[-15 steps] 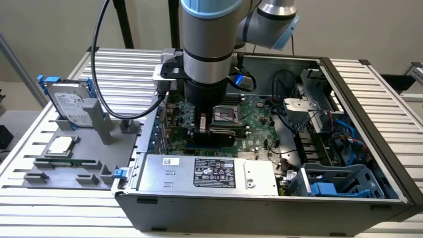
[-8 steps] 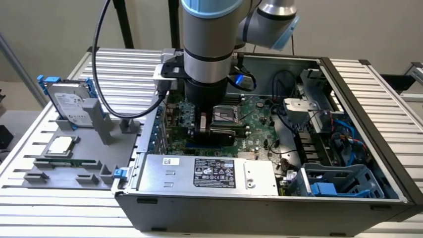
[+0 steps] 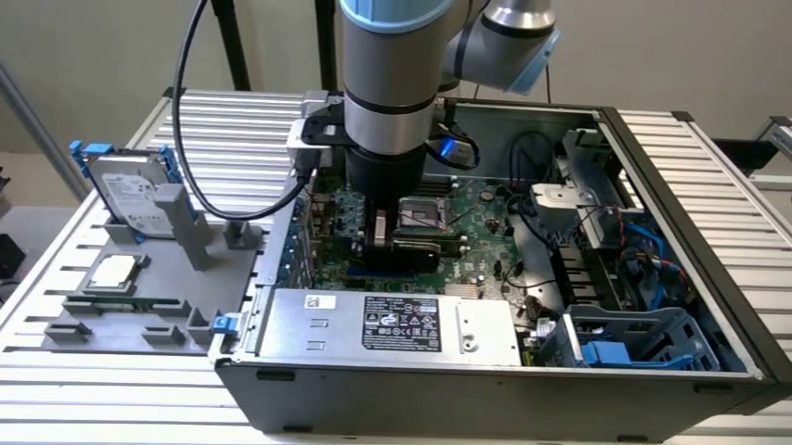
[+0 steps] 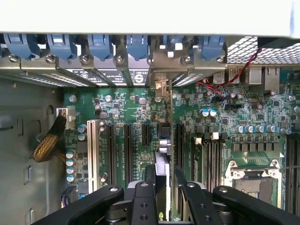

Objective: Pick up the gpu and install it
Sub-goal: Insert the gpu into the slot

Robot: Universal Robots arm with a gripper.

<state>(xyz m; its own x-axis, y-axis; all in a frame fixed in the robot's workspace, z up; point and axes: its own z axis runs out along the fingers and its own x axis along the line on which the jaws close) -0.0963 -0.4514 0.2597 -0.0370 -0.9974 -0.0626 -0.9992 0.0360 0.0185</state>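
Observation:
The gpu (image 4: pixel 162 161) appears edge-on as a thin card standing upright over the green motherboard (image 4: pixel 126 112). It lies in line with the long black expansion slots (image 4: pixel 179 140). Its silver end bracket (image 4: pixel 161 87) reaches the case's rear slot openings. My gripper (image 4: pixel 161 180) is shut on the card, one black finger (image 4: pixel 143 199) on each side. Whether the card sits fully in a slot cannot be told. In the exterior view my gripper (image 3: pixel 399 239) is lowered inside the open computer case (image 3: pixel 693 213), over the motherboard's left part.
Blue slot latches (image 4: pixel 101 44) line the rear wall. The CPU socket (image 4: pixel 251 180) and the power supply (image 3: pixel 396 324) lie close by. At the exterior view's left a grey fixture (image 3: pixel 87 320) holds a hard drive with blue rails (image 3: pixel 130 195) and a CPU chip (image 3: pixel 114 271).

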